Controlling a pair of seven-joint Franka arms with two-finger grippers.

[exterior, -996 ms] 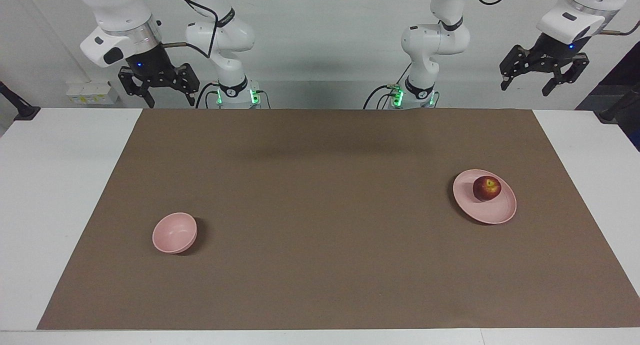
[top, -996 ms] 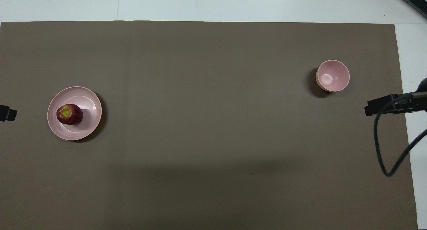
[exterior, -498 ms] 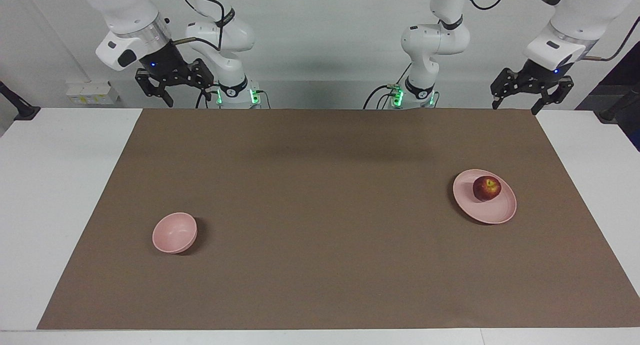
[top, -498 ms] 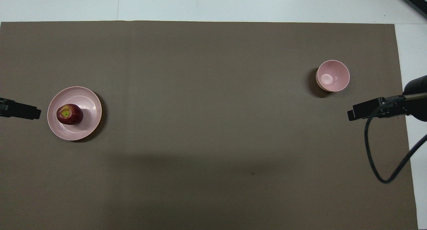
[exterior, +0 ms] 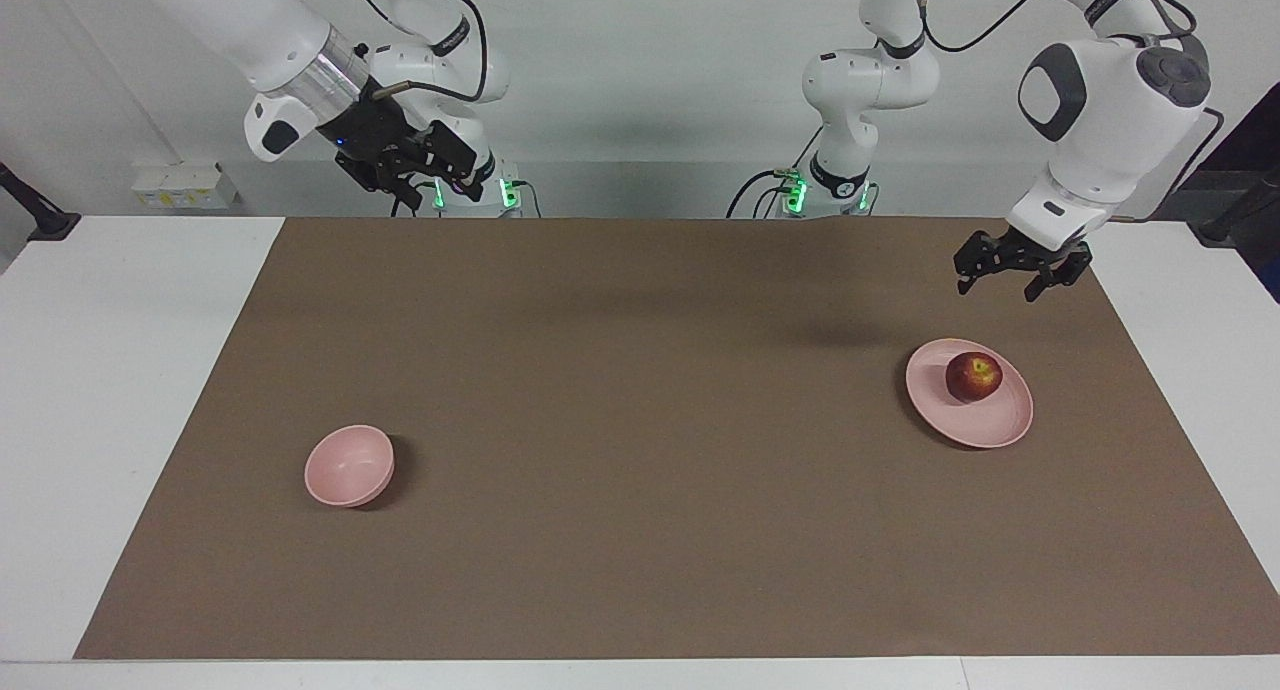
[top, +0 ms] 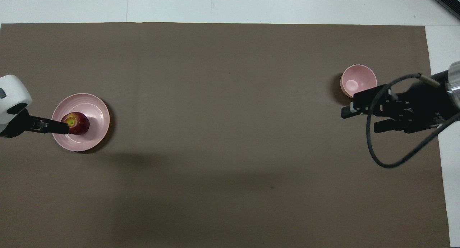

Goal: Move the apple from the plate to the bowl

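1. The worktop (exterior: 120,390), white, carried a brown mat (exterior: 640,470) that bore all the task's things.
2. The left tool (exterior: 1020,268) hung in the air above the mat, its fingers spread and holding nothing. In the facing view it stood clear of the plate and touched neither plate nor apple.
3. The right tool (exterior: 415,165) hung raised above the mat's edge at the robots' end of the worktop; whether its fingers were spread or pressed together could not be told.
4. The plate (exterior: 985,425) lay toward the left arm's end of the worktop.
5. The bowl (exterior: 345,470) stood toward the right arm's end, well apart from the plate, with nothing in it.
6. The apple (exterior: 973,376) rested on the plate, below the left tool and not touching it.
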